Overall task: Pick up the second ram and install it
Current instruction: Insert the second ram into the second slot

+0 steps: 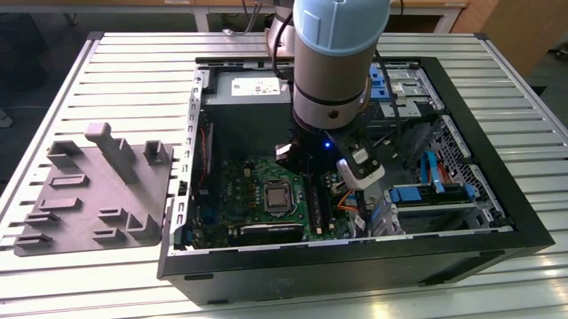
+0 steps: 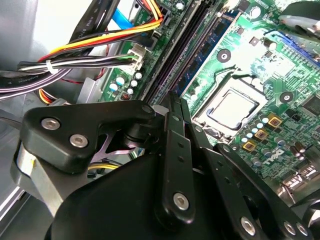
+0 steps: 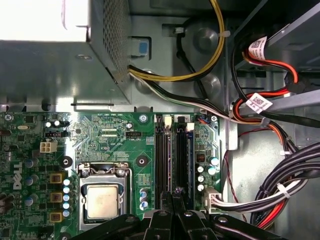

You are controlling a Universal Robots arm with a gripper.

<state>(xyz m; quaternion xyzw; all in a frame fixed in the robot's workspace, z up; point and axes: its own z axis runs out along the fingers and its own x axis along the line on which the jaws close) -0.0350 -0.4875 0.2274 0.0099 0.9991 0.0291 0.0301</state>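
My gripper [image 1: 306, 174] reaches down into the open computer case [image 1: 497, 193], over the memory slots of the green motherboard [image 1: 253, 183]. In both wrist views its black fingers [image 3: 182, 215] [image 2: 177, 150] are pressed together, shut on the second ram [image 3: 178, 160]. The ram is a slim dark strip seen edge-on, lined up along the slots. In the neighbouring slot stands another stick with a blue face [image 3: 190, 150] [image 2: 207, 47]. The processor socket [image 3: 102, 200] [image 2: 232, 107] lies just beside the slots.
A grey moulded tray [image 1: 89, 193] with blocks and slots lies on the slatted table [image 1: 133, 73] at the exterior view's left. Cable bundles [image 3: 280, 185] [image 2: 75, 55] crowd the side of the slots. The power supply [image 3: 50, 55] and drive bays [image 1: 426, 193] hem in the board.
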